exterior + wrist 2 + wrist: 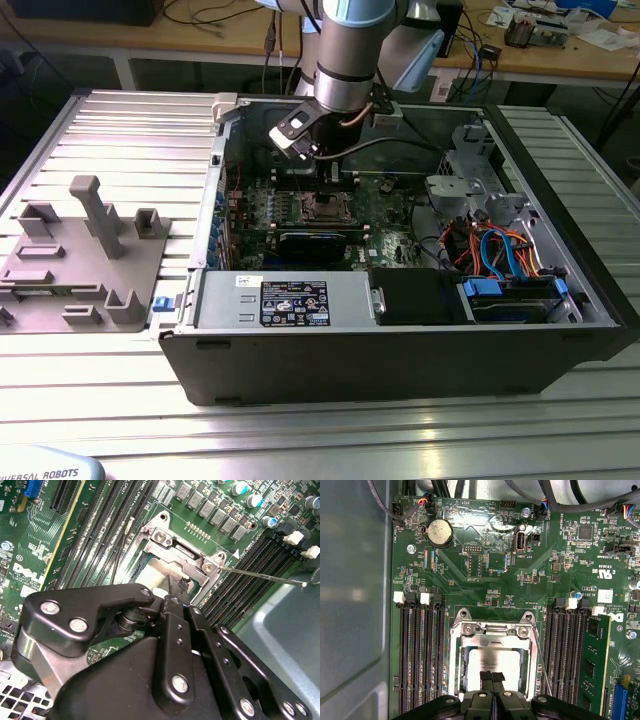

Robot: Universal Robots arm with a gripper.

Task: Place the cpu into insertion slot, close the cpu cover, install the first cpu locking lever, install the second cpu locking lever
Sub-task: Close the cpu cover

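We log the open computer case (400,360) with the arm (345,60) inside it, and the green circuit board (485,580) spread below the claw (492,676). Directly beneath the claw sits the insertion slot (454,655). The cpu cover (526,665) lies down over it and frames the cpu (492,660), whose grey top shows through the cut-out just ahead of the fingertips. The claw is fully closed, tips pressed together with nothing between them, over the chip's near edge — whether it touches we cannot tell — and a thin wire lever (543,665) slants away from the socket rim just beside the claw.
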